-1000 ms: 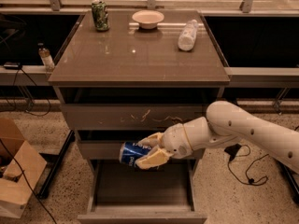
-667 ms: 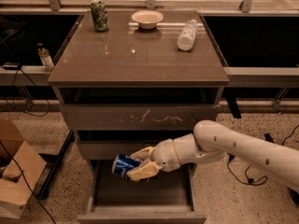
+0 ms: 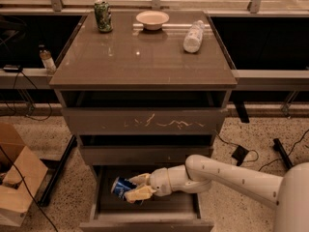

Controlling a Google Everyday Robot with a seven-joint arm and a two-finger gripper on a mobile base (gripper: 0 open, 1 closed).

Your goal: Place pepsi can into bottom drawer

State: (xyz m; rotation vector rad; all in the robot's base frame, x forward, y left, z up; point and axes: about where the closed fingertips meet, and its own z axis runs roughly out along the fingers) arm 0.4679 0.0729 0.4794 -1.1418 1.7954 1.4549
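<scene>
The pepsi can (image 3: 121,187), small and blue, lies on its side in my gripper (image 3: 137,187), which is shut on it. I hold it inside the open bottom drawer (image 3: 145,224), at the drawer's left side, low over its floor. Whether the can touches the floor I cannot tell. My white arm (image 3: 227,175) reaches in from the lower right. The drawer is pulled out toward the camera, below the narrow middle drawer front (image 3: 145,154).
On the cabinet top (image 3: 145,57) stand a green patterned can (image 3: 102,16), a white bowl (image 3: 152,19) and a clear plastic bottle (image 3: 194,36) lying down. A cardboard box (image 3: 17,178) stands on the floor at left. Cables lie on the floor at right.
My gripper has moved down and left with the can, from in front of the middle drawer into the open bottom drawer.
</scene>
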